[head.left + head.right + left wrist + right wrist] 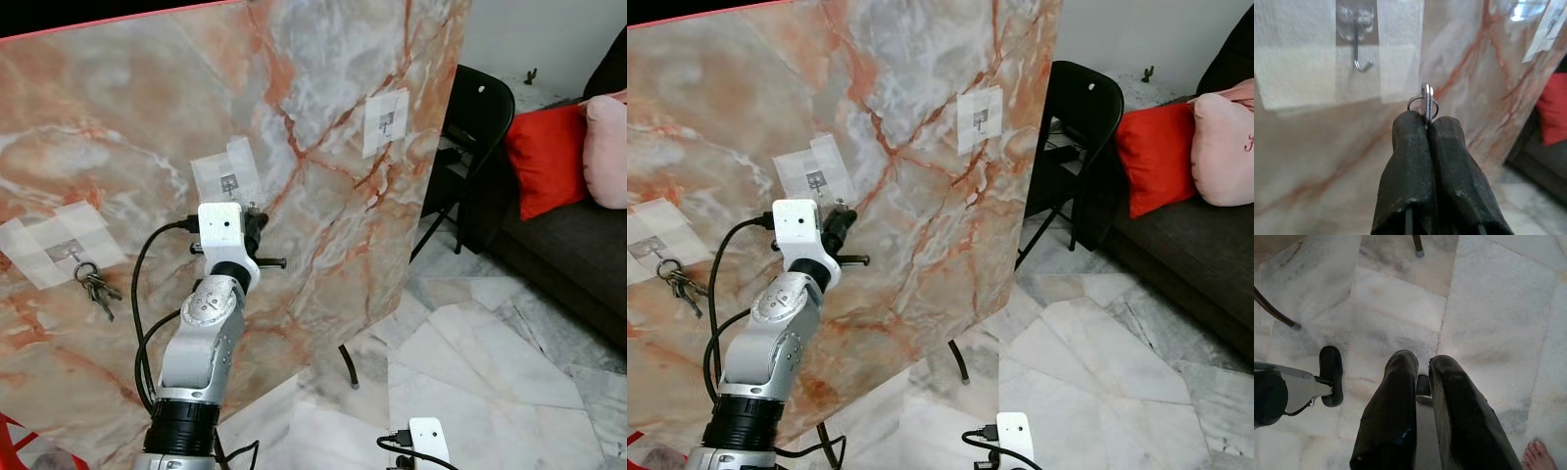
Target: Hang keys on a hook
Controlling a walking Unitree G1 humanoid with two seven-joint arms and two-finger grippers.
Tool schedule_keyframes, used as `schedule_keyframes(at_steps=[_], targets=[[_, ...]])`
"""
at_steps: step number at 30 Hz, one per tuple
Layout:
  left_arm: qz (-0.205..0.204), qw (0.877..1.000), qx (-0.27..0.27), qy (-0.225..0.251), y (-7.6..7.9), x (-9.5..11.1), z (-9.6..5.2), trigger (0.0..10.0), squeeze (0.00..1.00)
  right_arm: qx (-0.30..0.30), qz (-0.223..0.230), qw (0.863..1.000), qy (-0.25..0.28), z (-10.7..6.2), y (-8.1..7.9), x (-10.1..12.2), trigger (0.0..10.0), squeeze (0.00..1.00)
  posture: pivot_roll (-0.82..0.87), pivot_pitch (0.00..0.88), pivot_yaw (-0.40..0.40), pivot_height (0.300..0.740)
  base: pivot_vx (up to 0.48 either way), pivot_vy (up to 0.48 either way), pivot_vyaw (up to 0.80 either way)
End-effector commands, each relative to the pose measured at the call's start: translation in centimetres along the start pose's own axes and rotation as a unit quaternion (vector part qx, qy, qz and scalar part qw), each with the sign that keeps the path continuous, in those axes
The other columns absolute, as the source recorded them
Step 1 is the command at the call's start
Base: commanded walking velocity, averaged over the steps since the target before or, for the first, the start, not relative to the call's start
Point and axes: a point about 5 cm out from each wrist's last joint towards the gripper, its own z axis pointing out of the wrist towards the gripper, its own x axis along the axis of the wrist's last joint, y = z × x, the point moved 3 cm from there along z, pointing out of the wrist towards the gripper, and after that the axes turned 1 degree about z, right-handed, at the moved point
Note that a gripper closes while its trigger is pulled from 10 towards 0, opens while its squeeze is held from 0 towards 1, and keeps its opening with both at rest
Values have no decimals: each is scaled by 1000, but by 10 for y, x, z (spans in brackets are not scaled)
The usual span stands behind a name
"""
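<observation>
We are clenching our left gripper (1426,126) on a silver key with its thin ring (1425,100), holding it just short of the bent wire hook (1359,46) on the marble-patterned board (323,117), seemingly still unhung

The board (323,117) is beige-grey marble veined in orange-red, edged red on top. White tape patches (386,121) back the hooks. Silver keys (96,287); black chair (480,108); red cushion (551,157), pink cushion (605,147); grey-white marble floor (490,362).
</observation>
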Motion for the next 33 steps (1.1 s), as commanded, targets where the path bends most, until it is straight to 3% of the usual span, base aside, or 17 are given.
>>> schedule_keyframes(at_steps=[1,4,11,14,25,33], targets=[[-24,1000,-6,4,-2,2,-1,10000,0,0,2,1000,-4,0,-1,-1,10000,0,13,0,-8,740,0,0,0],[-83,996,-21,14,-3,3,-3,10000,0,0,2,1000,-4,0,-1,-1,10000,0,11,0,-8,740,0,0,0],[-145,989,-9,24,-20,4,-3,10000,0,0,0,1000,-4,0,0,-1,10000,0,11,0,-13,740,0,0,0],[-161,986,-20,28,-19,6,-2,10000,0,0,0,1000,-4,0,0,0,10000,0,10,0,-13,740,0,0,0],[-177,981,-73,27,-6,8,1,10000,0,-1,1,1000,-3,0,0,0,10000,0,5,0,-12,740,0,0,0],[-177,981,-75,31,-9,10,3,10000,0,0,0,1000,-4,0,0,0,10000,0,8,0,-13,740,0,0,0]])
